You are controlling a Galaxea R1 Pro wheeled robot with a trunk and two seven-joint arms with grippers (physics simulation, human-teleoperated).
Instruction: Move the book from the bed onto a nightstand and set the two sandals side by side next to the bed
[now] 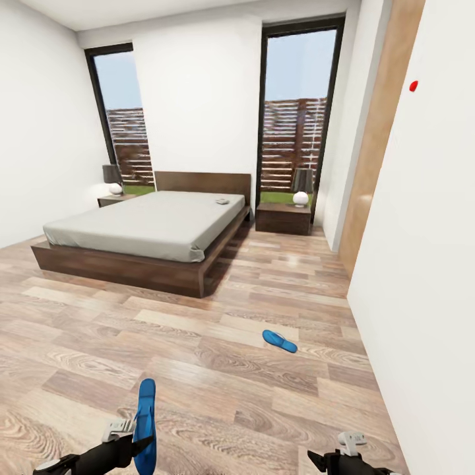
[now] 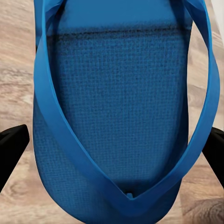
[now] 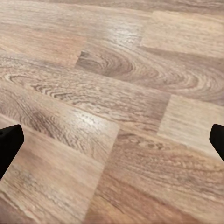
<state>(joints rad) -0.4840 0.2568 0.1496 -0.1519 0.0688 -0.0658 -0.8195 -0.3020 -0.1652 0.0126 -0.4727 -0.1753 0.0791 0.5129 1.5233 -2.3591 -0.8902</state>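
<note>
Head view: left hand grips one blue sandal; other sandal lies far ahead on the floor; right hand is open.

My left arm reaches in from the seven o'clock corner of the head view, black forearm angled between two and three o'clock, a pale wrist fitting on top. My left gripper is clamped on a blue sandal, which stands on edge and points to twelve o'clock. In the left wrist view, my black fingertips sit at three and nine o'clock, pressed to either side of the sandal's sole.

My right arm enters at five o'clock, black with a pale fitting above the wrist. My right gripper holds nothing. In the right wrist view its fingertips sit spread wide at three and nine o'clock.
</note>
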